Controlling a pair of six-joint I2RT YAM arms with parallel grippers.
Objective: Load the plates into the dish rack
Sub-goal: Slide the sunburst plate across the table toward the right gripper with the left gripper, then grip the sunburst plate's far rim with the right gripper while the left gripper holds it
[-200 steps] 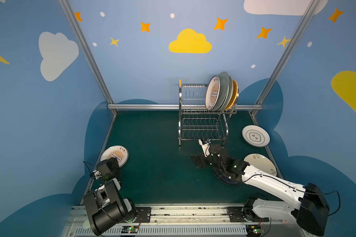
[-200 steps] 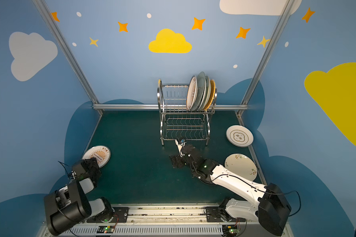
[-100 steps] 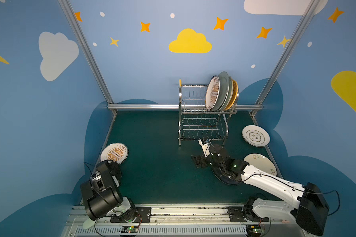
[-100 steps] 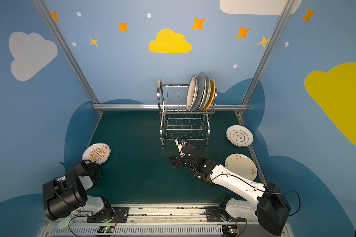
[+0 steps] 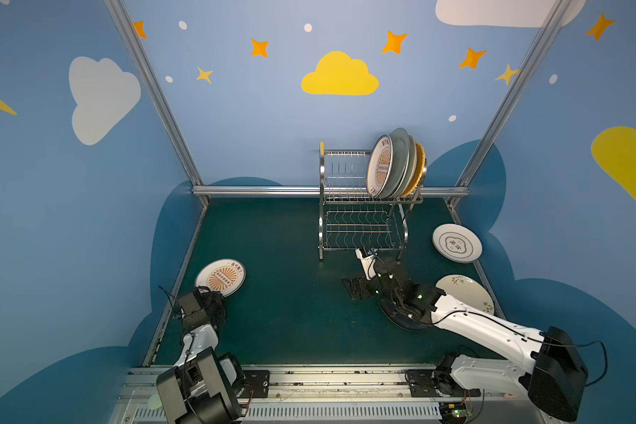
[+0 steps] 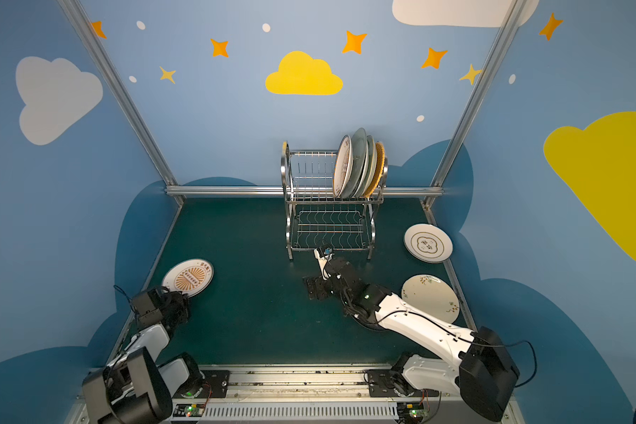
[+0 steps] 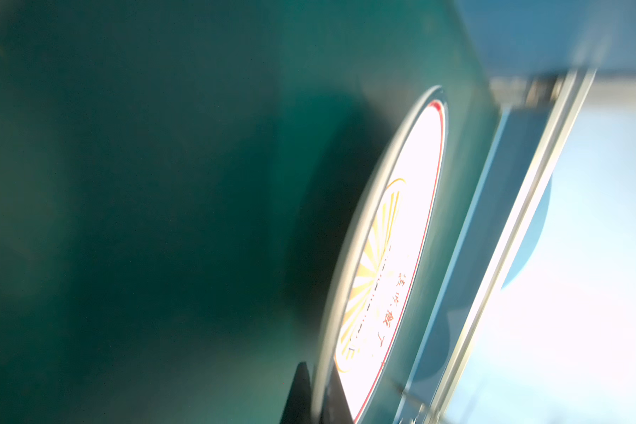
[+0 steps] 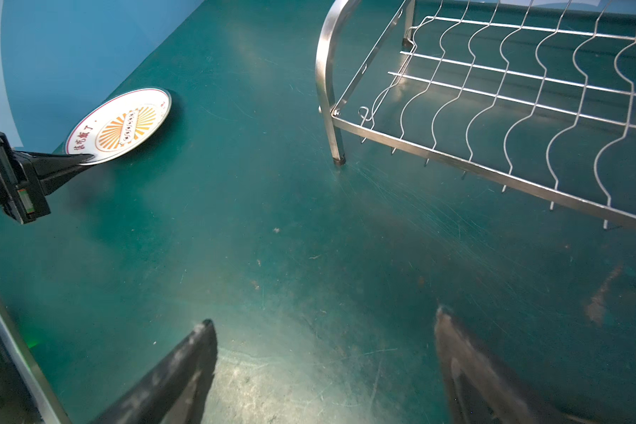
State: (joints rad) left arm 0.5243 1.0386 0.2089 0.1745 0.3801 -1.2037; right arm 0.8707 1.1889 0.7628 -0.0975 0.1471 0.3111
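the left gripper (image 5: 213, 295) is sitting in the lower left of both top views, its jaws pinched shut on the near rim of the sunburst plate (image 5: 221, 277), which is lying just above it by the left edge of the green mat (image 5: 291, 257). in the right wrist view the black fingertips (image 8: 87, 158) are clamping the lower edge of this plate (image 8: 120, 123) in the upper left of the frame, and the plate is looking tilted, throwing a shadow on the mat; whether its far edge is touching down cannot be told. the blurred left wrist view is showing the same rim (image 7: 393, 257) running between the finger tips at the bottom of the frame. the right gripper (image 5: 355, 288) is hanging wide open and empty over bare mat near the centre, just below the dish rack (image 5: 360, 220), well apart from the sunburst plate. racked plates (image 5: 393, 165) are standing on edge at the right end of the upper tier. a plate with a lettered centre (image 5: 456, 243) and a floral plate (image 5: 467, 297) are lying flat at the right edge, and a black plate (image 5: 397, 320) is showing partly under the right arm.
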